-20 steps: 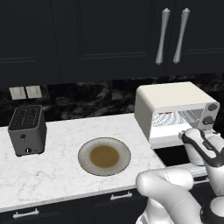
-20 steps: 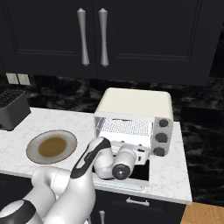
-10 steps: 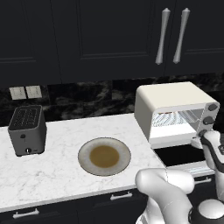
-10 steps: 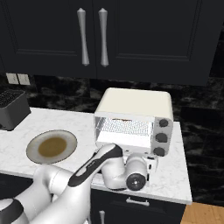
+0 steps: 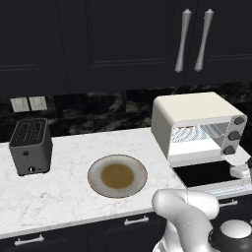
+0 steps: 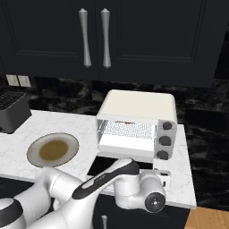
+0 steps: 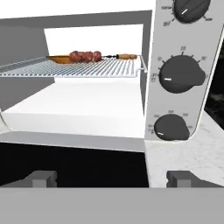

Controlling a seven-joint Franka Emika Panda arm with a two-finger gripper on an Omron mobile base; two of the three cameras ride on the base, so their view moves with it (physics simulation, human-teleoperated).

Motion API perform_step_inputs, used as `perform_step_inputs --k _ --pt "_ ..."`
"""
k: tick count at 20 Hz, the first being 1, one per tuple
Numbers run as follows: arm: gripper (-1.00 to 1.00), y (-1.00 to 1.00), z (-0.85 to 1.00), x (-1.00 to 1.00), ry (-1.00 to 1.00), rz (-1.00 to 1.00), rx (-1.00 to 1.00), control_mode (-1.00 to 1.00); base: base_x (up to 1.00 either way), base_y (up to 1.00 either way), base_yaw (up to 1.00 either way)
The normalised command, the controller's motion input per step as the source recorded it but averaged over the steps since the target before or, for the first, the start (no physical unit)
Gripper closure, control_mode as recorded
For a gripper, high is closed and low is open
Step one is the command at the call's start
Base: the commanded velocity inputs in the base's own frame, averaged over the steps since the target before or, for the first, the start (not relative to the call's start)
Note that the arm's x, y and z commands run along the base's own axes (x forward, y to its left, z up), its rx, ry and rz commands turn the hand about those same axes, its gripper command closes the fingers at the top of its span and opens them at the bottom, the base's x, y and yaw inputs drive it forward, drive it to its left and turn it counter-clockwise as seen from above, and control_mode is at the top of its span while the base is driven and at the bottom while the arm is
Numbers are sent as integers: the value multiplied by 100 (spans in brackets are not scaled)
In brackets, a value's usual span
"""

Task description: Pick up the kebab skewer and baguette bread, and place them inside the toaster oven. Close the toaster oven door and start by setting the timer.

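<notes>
on the wire rack [image 7: 87, 68] at the back of the toaster oven [image 6: 136, 123] lies the kebab skewer [image 7: 89, 56]. the toaster oven door [image 5: 209, 174] hangs down flat. the gripper [image 7: 112, 178] sits low by the door, fingers wide apart, holding nothing.

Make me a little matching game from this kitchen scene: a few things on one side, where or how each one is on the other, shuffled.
Things:
1. kebab skewer
2. toaster oven door
3. plate
4. slot toaster

Places or states:
A. folded down flat, open
B. at the left end of the counter, under the wall outlets
C. lying on the wire rack inside the toaster oven
D. bare, on the counter left of the toaster oven

Pairs: 1-C, 2-A, 3-D, 4-B
</notes>
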Motion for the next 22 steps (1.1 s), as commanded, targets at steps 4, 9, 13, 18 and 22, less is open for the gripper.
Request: perform_step_inputs --k 4,9,13,18,22 --pt "-100 -24 -56 -34 0 6 0 -100 0 0 0" --pt "-100 -13 -50 -24 0 5 0 -100 0 0 0" --pt "-100 0 -48 -13 0 4 -2 -100 0 0 0" --pt "-100 0 -38 -22 0 6 -1 -100 0 0 0" --pt "-100 -1 -13 -51 0 0 0 -100 0 0 0"
